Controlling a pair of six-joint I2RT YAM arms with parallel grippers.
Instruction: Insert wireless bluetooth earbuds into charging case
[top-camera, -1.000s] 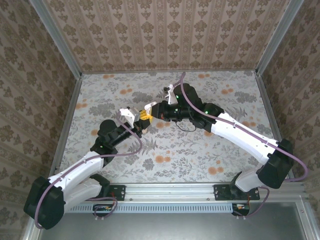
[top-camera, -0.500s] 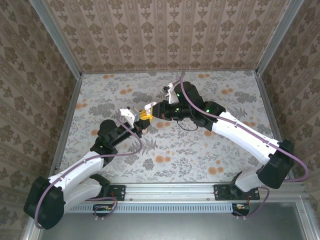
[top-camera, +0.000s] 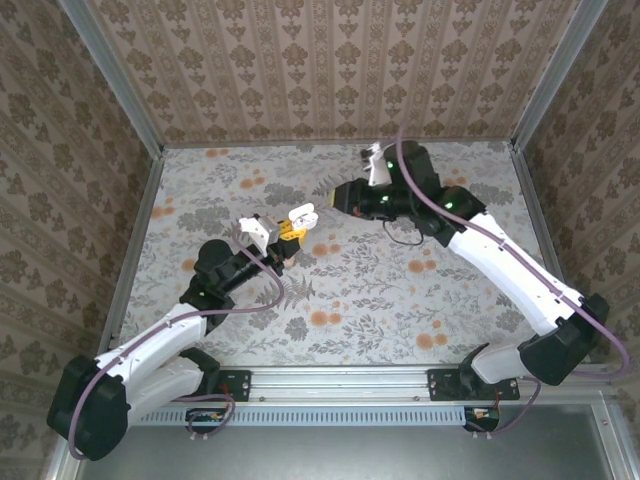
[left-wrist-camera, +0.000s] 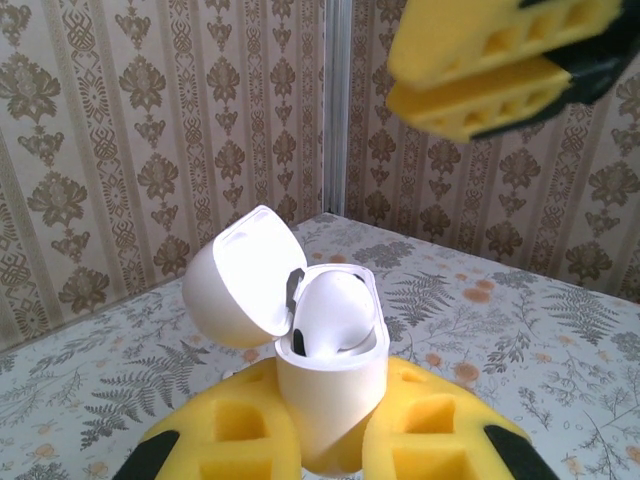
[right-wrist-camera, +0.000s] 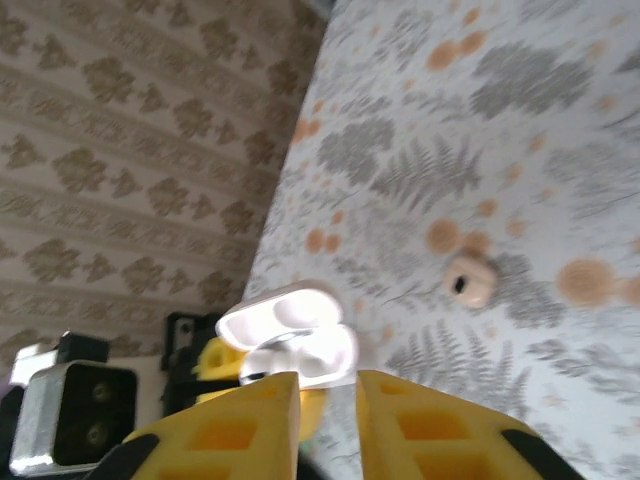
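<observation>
From above, the left gripper (top-camera: 286, 238) clamps the charging case (top-camera: 300, 215) with its lid open. The right gripper (top-camera: 335, 198) hangs near the case, apart from it. I'd hold that case level and steady for the next drop.

Left wrist: an earbud (left-wrist-camera: 336, 303) sits in the case, and the dark patches by it are black earbud marks.

Right wrist: the jaws stand a narrow gap apart and empty, with the case just past their tips. A small tan piece (right-wrist-camera: 470, 281) lies on the table (right-wrist-camera: 560, 130), well off from the case.
</observation>
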